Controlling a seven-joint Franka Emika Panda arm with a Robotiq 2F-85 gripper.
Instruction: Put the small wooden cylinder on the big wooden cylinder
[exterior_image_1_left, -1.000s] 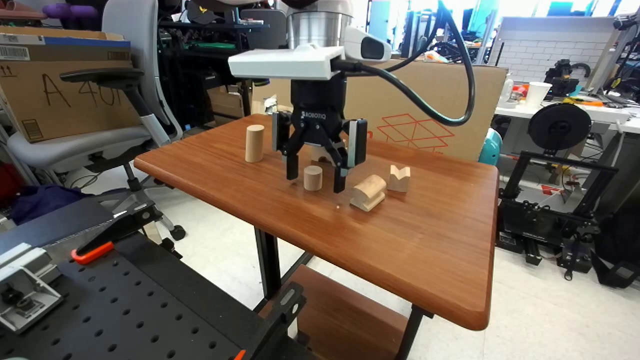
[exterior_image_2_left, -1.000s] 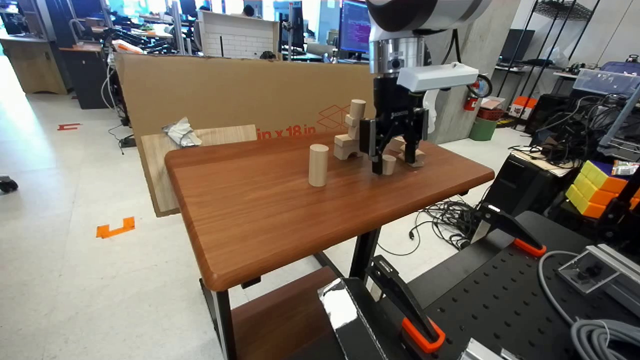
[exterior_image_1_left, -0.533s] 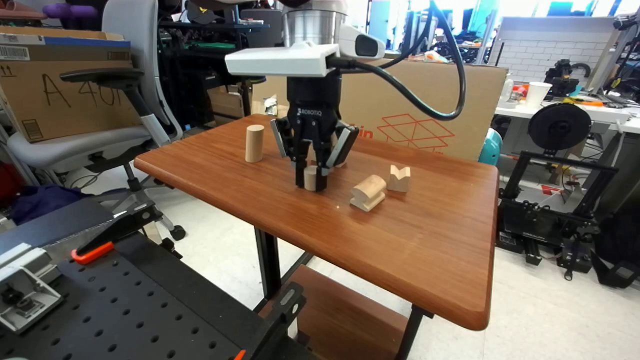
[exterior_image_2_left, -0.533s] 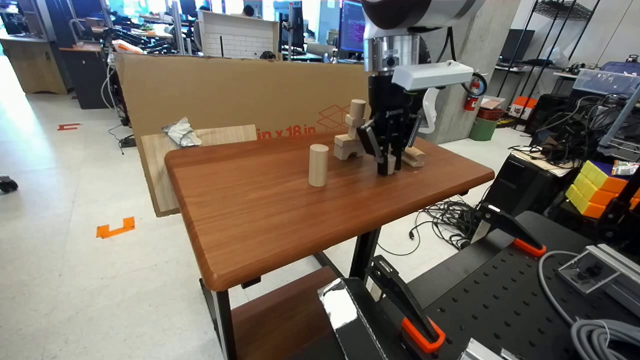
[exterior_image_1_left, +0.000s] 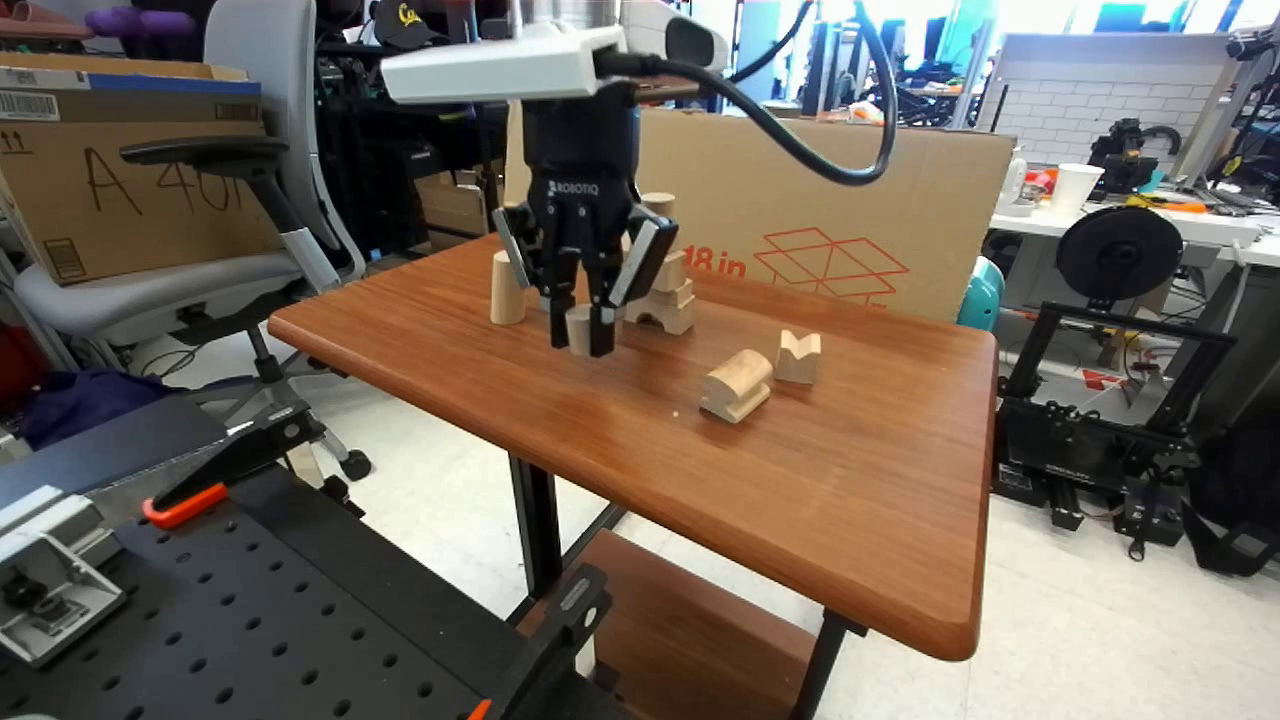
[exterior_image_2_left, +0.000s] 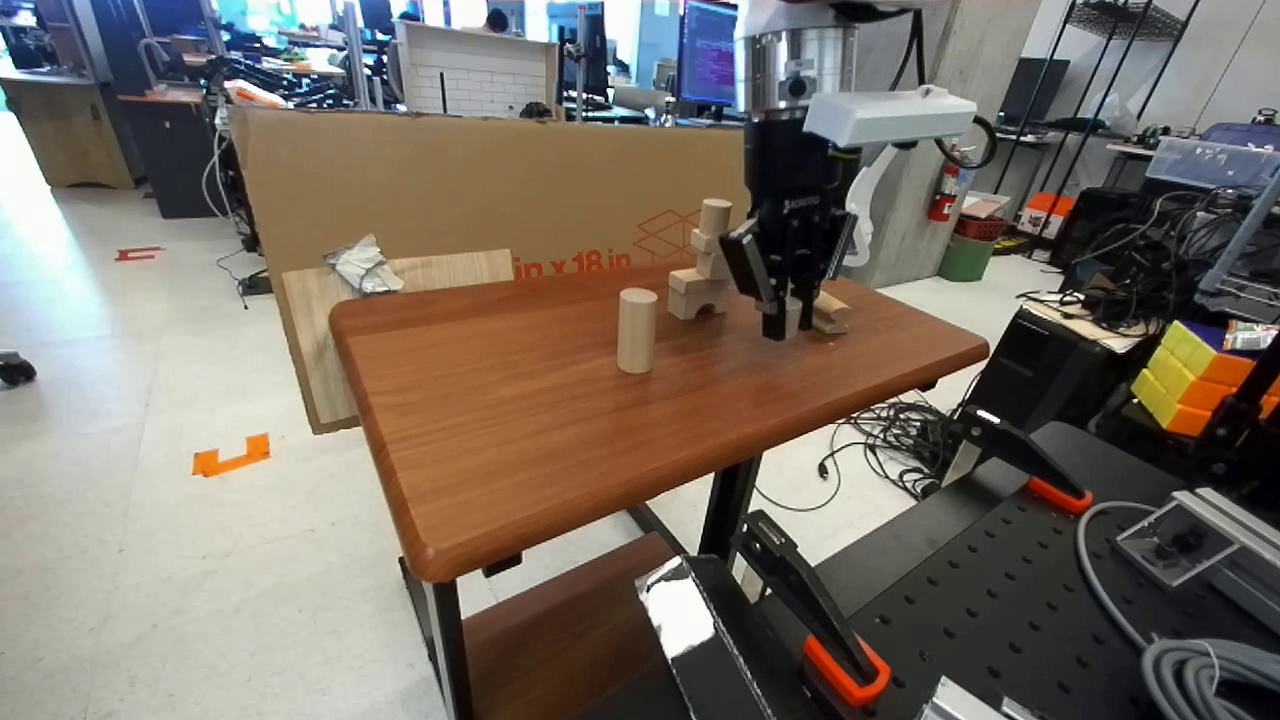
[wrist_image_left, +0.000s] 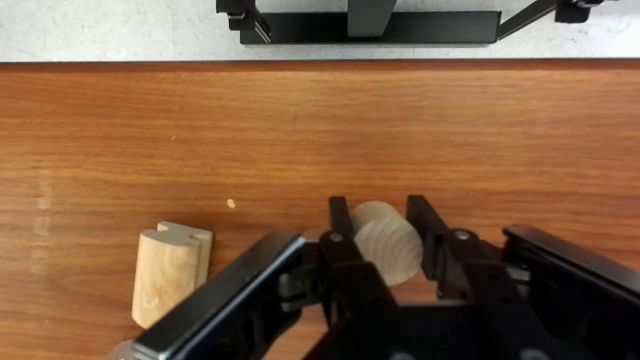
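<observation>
Between the fingertips of my gripper (exterior_image_1_left: 580, 338) is the small wooden cylinder (exterior_image_1_left: 579, 328), a stubby pale peg. Both fingers stand against its sides in the exterior views, and it looks slightly raised off the table. From above, the wrist view shows its round grained end (wrist_image_left: 391, 251) between the black fingers (wrist_image_left: 425, 215). The big wooden cylinder (exterior_image_2_left: 636, 332), a taller plain post, stands upright on the table, apart from the gripper. In an exterior view the big wooden cylinder (exterior_image_1_left: 506, 292) is left of and behind the jaws, its top edge close to a finger linkage. The wrist view does not include it.
A stacked tower of pale blocks (exterior_image_2_left: 711, 262) stands behind the gripper, near the table's back. A moulded block (exterior_image_1_left: 738, 385) and a V-notched block (exterior_image_1_left: 798, 358) lie on the table (exterior_image_1_left: 850, 480). A cardboard panel (exterior_image_2_left: 450, 190) rises along the far edge.
The gripper has closed from wide open onto the small wooden cylinder. Since then it has risen a little and shifted with the cylinder, leftward in an exterior view. The big wooden cylinder has not moved.
</observation>
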